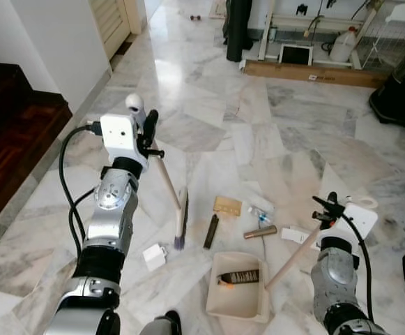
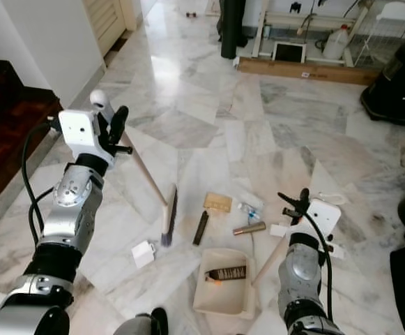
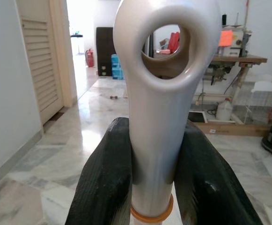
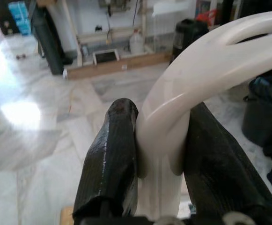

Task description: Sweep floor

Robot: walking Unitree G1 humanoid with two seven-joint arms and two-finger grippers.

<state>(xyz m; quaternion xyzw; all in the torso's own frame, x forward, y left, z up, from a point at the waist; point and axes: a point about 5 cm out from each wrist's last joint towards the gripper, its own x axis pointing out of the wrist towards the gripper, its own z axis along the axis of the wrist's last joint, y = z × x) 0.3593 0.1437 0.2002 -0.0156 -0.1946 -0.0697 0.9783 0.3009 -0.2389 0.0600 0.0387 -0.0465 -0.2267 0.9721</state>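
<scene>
Holding the broom (image 1: 169,183) by its white looped handle top, our left gripper (image 1: 145,131) sits in the upper left of the head view, fingers clamped on it. From there the stick slants down and right to the bristles (image 1: 181,222), resting on the marble floor (image 1: 209,105). Our right gripper (image 1: 330,209), lower right, is clamped on the dustpan (image 1: 240,294) handle; the pan lies right of and just below the bristles, with litter (image 1: 226,205) scattered above it. We read no labels.

Floor of grey-veined white marble tiles (image 1: 209,132). Cream plastic dustpan (image 1: 238,302) containing a dark brown wrapper (image 1: 240,277). Pale wooden-handled broom (image 1: 169,183) with dark bristles. Small white box (image 1: 155,257). Black stick-shaped object (image 1: 210,231). Tan square card (image 1: 227,205).
</scene>
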